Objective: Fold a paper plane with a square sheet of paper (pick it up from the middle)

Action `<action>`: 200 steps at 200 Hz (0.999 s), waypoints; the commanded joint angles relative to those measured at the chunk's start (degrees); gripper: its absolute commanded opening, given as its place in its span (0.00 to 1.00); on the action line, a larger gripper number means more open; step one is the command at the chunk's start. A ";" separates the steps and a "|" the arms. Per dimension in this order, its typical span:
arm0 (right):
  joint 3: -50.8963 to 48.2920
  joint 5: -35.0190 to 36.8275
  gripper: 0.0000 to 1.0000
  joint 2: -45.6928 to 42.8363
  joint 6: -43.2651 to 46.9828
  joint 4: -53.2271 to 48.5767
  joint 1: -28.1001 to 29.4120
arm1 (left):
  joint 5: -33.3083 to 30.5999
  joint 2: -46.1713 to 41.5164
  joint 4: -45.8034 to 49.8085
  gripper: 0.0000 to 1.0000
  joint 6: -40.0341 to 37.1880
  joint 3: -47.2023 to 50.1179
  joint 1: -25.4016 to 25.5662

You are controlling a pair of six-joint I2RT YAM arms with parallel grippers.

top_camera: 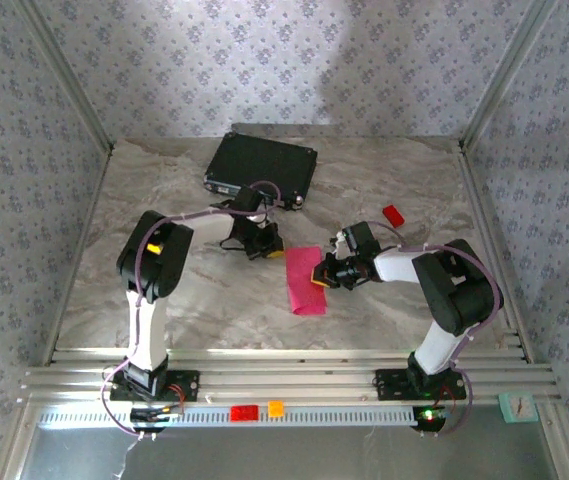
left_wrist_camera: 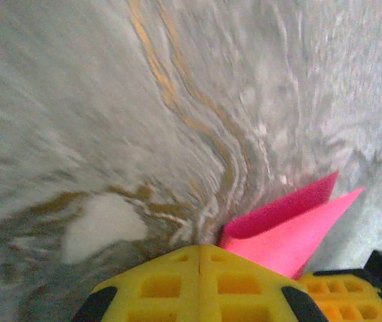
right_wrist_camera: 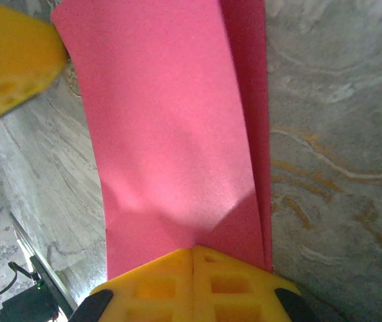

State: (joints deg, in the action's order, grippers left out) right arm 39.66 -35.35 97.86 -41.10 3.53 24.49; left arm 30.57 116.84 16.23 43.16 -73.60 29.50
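The square sheet of paper point(top_camera: 306, 282) is magenta-pink and lies folded into a long strip at the middle of the marble table point(top_camera: 194, 290). My right gripper point(top_camera: 324, 274) is shut, its yellow tips resting on the strip's right edge; in the right wrist view the paper point(right_wrist_camera: 170, 134) runs away from the closed right gripper point(right_wrist_camera: 194, 249), with a folded layer along its right side. My left gripper point(top_camera: 271, 250) is shut too, just off the strip's far left corner. In the left wrist view that gripper point(left_wrist_camera: 201, 248) sits beside a raised pointed flap of the paper point(left_wrist_camera: 291, 228).
A black case point(top_camera: 261, 168) lies at the back of the table behind the left arm. A small red block point(top_camera: 393, 214) sits at the back right. Red point(top_camera: 244, 412) and orange point(top_camera: 275, 408) pieces rest on the front rail between the bases.
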 commanded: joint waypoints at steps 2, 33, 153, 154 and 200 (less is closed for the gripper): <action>-3.89 8.99 0.00 3.41 -0.35 -11.26 -0.41 | -2.53 -4.63 -2.52 0.00 -0.21 0.25 -0.40; -3.89 8.99 0.00 3.46 -0.39 -11.22 -0.41 | 1.07 -6.37 -4.37 0.00 -1.44 0.62 1.35; -4.39 9.37 0.00 3.34 -0.58 -11.26 -0.50 | 4.15 4.45 -6.53 0.00 -4.24 -1.59 1.94; -4.40 9.35 0.00 3.36 -0.57 -11.31 -0.50 | 4.11 4.45 -6.59 0.00 -4.18 -1.52 1.91; -5.15 9.34 0.00 3.28 -0.94 -10.72 -0.50 | 0.63 5.01 -7.00 0.00 -5.20 -0.84 -1.53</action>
State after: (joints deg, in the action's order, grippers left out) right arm 38.89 -35.38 97.65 -41.36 4.80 24.45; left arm 35.09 120.46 9.76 39.51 -75.20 30.04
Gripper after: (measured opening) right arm 0.062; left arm 0.055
